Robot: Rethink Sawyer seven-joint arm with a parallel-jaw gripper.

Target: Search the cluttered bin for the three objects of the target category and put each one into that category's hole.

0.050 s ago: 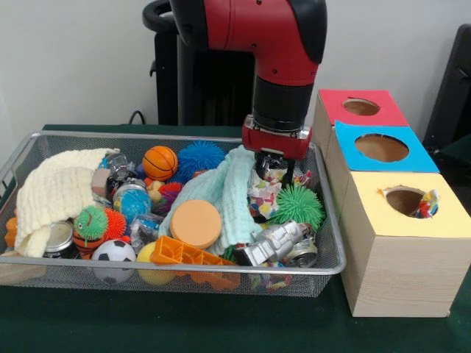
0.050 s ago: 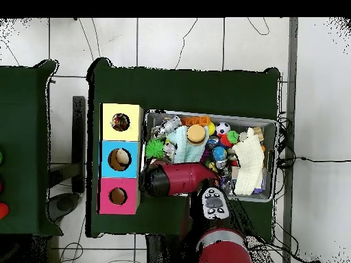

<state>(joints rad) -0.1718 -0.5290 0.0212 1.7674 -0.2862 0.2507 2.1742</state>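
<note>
One multicoloured item already sits in the hole of the yellow-topped wooden box [image 1: 412,220], so by my reading at least one deposit is done. The blue-topped box [image 1: 383,151] shows something pale inside its hole in the overhead view, while the red-topped box [image 1: 360,107] looks empty from the front. Which category is the target I cannot tell.

The wire mesh bin [image 1: 324,269] on the green table [image 1: 221,327] is crowded: a silver robot toy [image 1: 274,243], a green spiky ball [image 1: 299,204], a light-green folded cloth [image 1: 221,193], an orange foam disc [image 1: 196,223] and a small basketball [image 1: 160,162].

The gripper [image 1: 275,173] is lowered into the bin's right end, its dark fingers around or against a crinkly multicoloured packet [image 1: 265,197]. Whether they are clenched on it or loose I cannot tell; the arm hides them from above.
</note>
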